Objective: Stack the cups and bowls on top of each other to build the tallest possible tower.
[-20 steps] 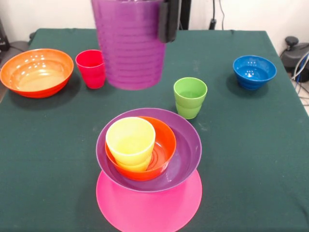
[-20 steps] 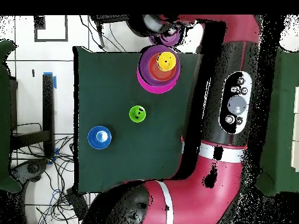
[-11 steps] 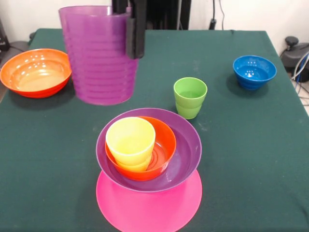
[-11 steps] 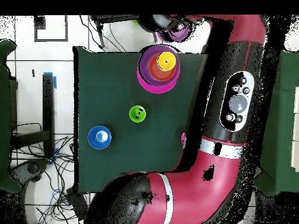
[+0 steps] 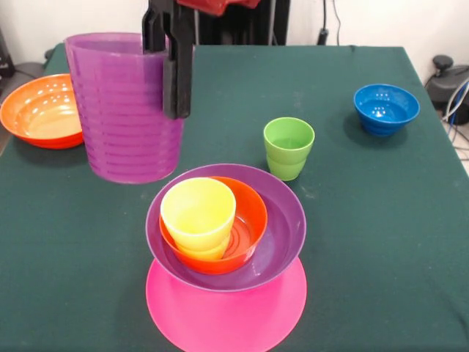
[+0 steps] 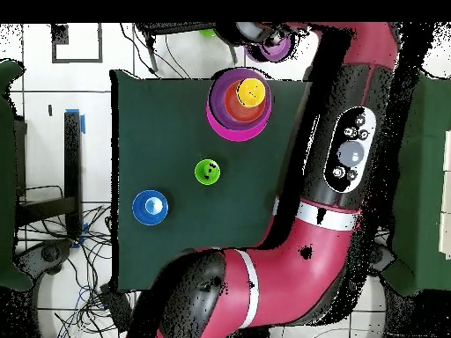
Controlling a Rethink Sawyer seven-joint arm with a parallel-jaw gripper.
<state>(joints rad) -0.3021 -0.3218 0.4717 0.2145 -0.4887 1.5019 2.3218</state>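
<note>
My gripper [image 5: 167, 92] hangs above the table's left side, shut on the rim of a purple ribbed cup [image 5: 124, 110]; one black finger [image 5: 176, 81] lies down the cup's outer wall. The cup is upright and off the table, left of and nearer the front camera than the tower. The tower is an upturned pink bowl [image 5: 227, 312] bearing a purple bowl [image 5: 282, 220], a small orange bowl [image 5: 250, 213] and a yellow cup [image 5: 196, 211]. In the overhead view the purple cup [image 6: 275, 48] sits just off the tower [image 6: 236, 106]. A green cup [image 5: 288, 147] stands alone.
A large orange bowl [image 5: 37, 110] sits at the far left, partly behind the held cup. A small blue bowl [image 5: 386, 108] rests at the far right. The red arm [image 6: 343, 158] runs along one side of the green table [image 6: 167, 114] in the overhead view.
In the front view the gripper has carried the purple cup leftward and lower. The red cup seen earlier is now hidden behind it. The tower and other pieces have not moved.
</note>
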